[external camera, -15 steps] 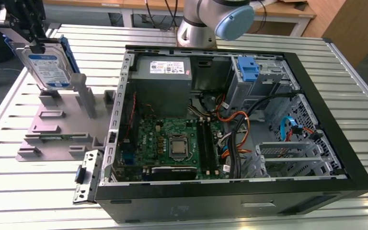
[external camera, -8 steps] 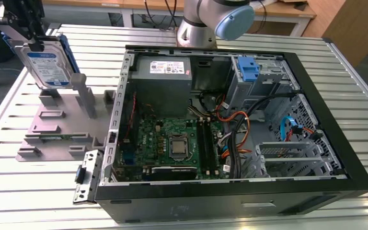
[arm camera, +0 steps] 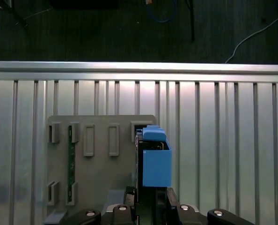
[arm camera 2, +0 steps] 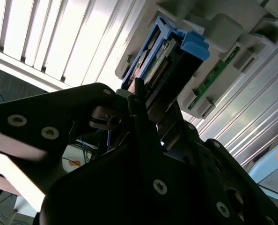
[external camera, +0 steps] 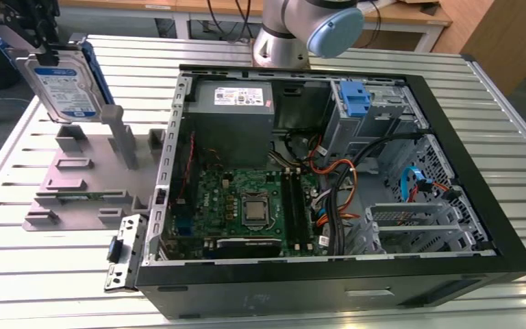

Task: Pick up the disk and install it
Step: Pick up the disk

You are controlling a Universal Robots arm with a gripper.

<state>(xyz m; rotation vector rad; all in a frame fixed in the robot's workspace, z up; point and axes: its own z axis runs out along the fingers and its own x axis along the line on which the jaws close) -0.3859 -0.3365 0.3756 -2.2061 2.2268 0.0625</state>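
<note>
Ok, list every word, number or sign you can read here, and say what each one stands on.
No text can be read; there is nothing to quote.
White label on the disk: the print is too small to read.
White sticker on the grey power-supply box: too small to read.
Markings on the green motherboard: too blurred to read.

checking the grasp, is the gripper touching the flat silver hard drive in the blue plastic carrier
Touching. In the exterior view the gripper clamps the top edge of the flat silver hard drive, holding it upright.
</note>
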